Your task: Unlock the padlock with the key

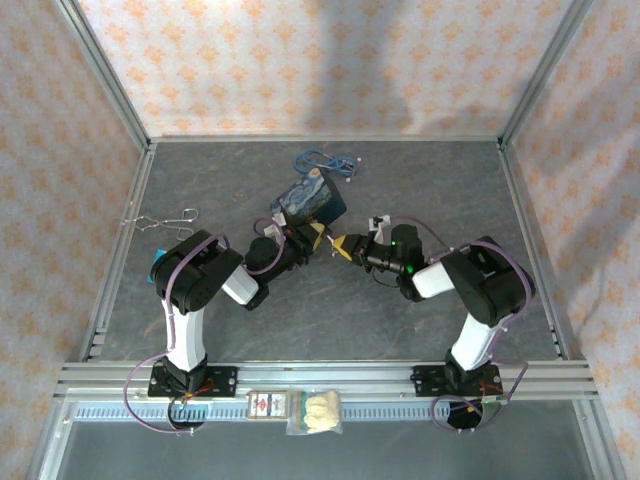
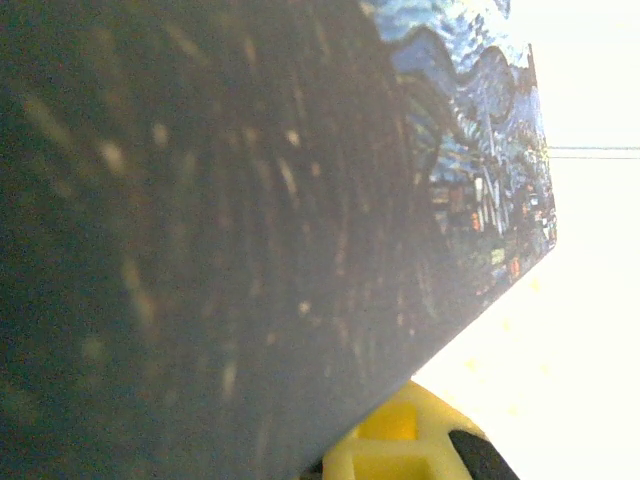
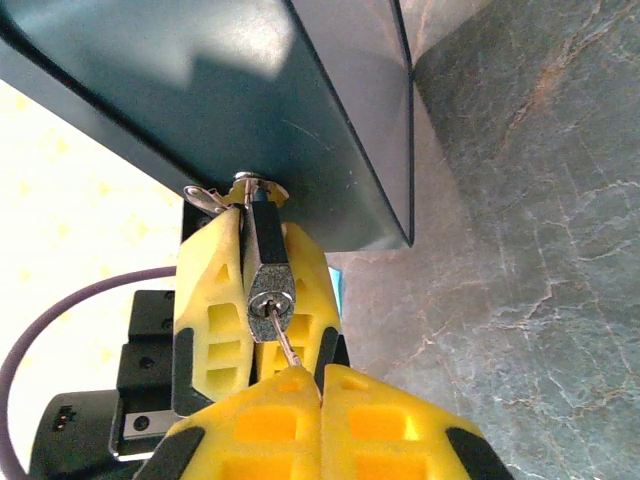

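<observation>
In the right wrist view the small dark padlock is clamped between the yellow fingers of my left gripper, its keyhole end facing the camera. The thin key has its tip in the keyhole. Its other end is pinched by my right gripper, which is shut on it. The padlock's silvery shackle passes through the latch of the painted tin, which is lifted and tilted. In the top view my right gripper meets the left one beside the tin. The tin's dark side looms close in the left wrist view.
Silver wire tongs lie at the left of the table. A coiled blue cable lies behind the tin. Two small packets rest on the front rail. Metal frame posts and papered walls border the grey table.
</observation>
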